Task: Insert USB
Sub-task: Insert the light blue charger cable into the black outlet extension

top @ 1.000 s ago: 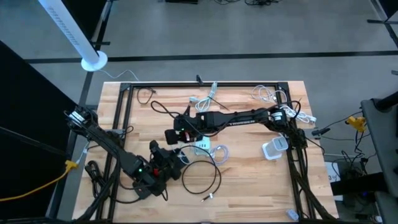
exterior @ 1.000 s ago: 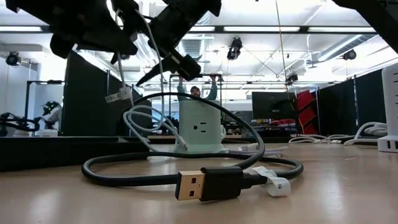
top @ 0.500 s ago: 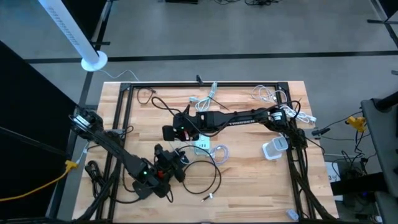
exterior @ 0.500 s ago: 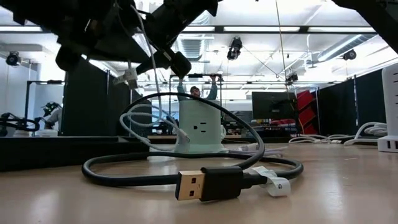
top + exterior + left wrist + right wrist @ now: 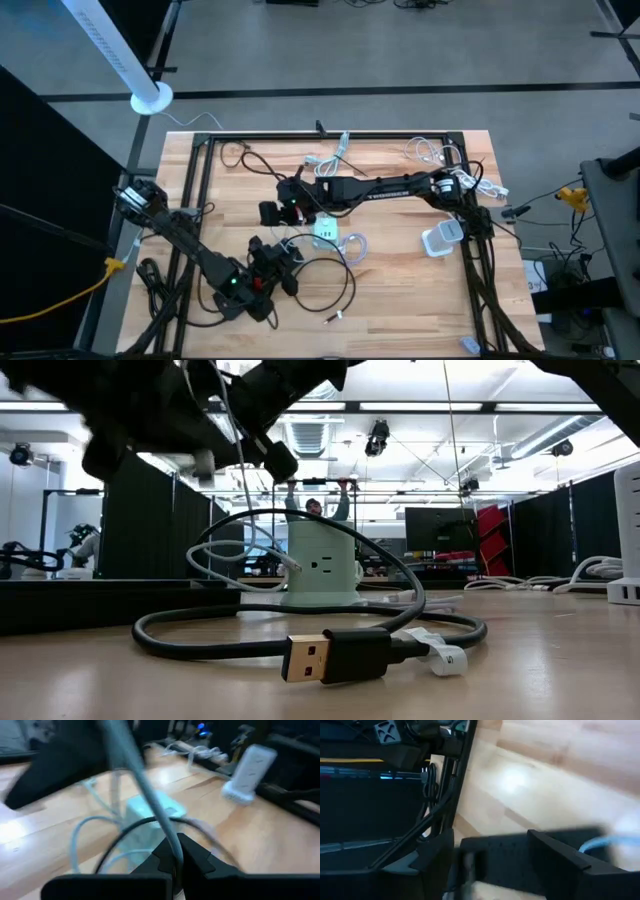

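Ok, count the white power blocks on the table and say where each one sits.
2. One power block stands mid-table among the looped cables, just below the right claw. The other lies near the table's right edge. More may be hidden under the arms.

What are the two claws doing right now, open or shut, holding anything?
Left gripper: shut on a pale cable.
Right gripper: open, holding nothing that can be seen.
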Tool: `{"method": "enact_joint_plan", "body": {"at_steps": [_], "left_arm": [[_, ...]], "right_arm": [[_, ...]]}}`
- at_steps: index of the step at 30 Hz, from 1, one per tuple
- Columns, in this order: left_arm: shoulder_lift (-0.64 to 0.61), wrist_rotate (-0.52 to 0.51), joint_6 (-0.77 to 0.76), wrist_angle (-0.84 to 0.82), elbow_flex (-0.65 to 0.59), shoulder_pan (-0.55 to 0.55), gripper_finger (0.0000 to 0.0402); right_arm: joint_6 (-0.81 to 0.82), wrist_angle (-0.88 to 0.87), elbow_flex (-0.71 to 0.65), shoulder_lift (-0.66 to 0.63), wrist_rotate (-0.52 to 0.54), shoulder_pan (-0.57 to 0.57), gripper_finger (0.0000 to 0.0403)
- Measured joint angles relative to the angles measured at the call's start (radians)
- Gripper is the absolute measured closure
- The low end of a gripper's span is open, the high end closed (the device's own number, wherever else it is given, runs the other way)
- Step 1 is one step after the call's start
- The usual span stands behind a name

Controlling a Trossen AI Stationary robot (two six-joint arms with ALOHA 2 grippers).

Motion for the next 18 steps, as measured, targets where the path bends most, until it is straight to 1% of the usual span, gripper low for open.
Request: {"method": "enact_joint_plan", "body": {"at_steps": [3, 6, 10, 14, 18], "left_arm": [[-0.027, -0.042, 0.053, -0.062, 0.023, -0.02, 0.0401], [-0.028, -0.033, 0.099, -0.11, 0.02, -0.027, 0.0401], [-0.043, -0.011, 0.107, -0.117, 0.02, -0.043, 0.0396], [-0.06, -0.01, 0.133, -0.126, 0.02, -0.069, 0.0367], [-0.082, -0.009, 0.151, -0.143, 0.02, -0.098, 0.0314]], "right_arm": [[-0.062, -0.003, 0.001, -0.002, 0.006, -0.003, 0.0173], [-0.135, -0.011, 0.001, -0.002, 0.007, 0.0, 0.0174], [-0.203, -0.024, 0.001, -0.002, 0.008, -0.001, 0.0166], [-0.259, -0.032, 0.001, -0.002, 0.01, -0.001, 0.0154], [-0.302, -0.048, 0.001, -0.002, 0.01, 0.0, 0.0143]]}}
